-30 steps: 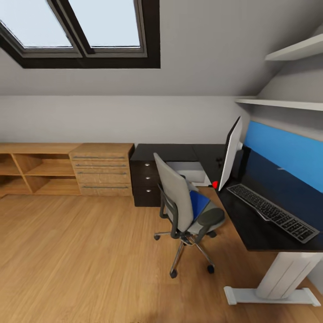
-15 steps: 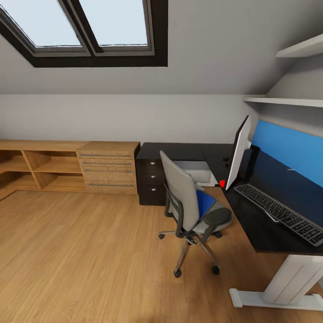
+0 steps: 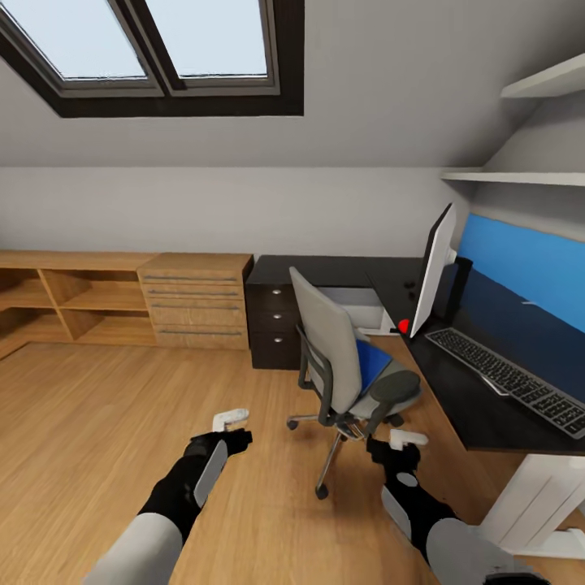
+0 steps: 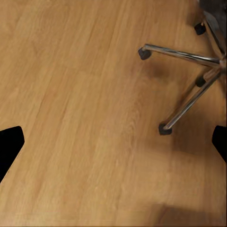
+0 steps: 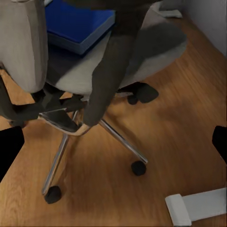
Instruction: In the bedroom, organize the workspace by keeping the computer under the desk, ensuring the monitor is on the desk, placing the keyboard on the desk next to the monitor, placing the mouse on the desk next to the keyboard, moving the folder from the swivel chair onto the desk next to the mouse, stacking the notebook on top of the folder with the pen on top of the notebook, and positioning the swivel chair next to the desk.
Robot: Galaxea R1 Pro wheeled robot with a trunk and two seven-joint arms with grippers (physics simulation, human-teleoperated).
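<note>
Hovering over wood floor (image 3: pixel 122 422), left gripper (image 3: pixel 230 418) and right gripper (image 3: pixel 406 439) both spread wide, empty; blue folder (image 3: pixel 370 363) lies flat on swivel chair (image 3: pixel 341 366) seat beside desk (image 3: pixel 455 398)

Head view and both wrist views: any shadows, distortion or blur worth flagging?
Head view: wide-angle bending at the shelves, even light. Left wrist view: soft caster shadows under the swivel chair base. Right wrist view: sharp enough, folder clearly blue, seat shading the floor.
</note>
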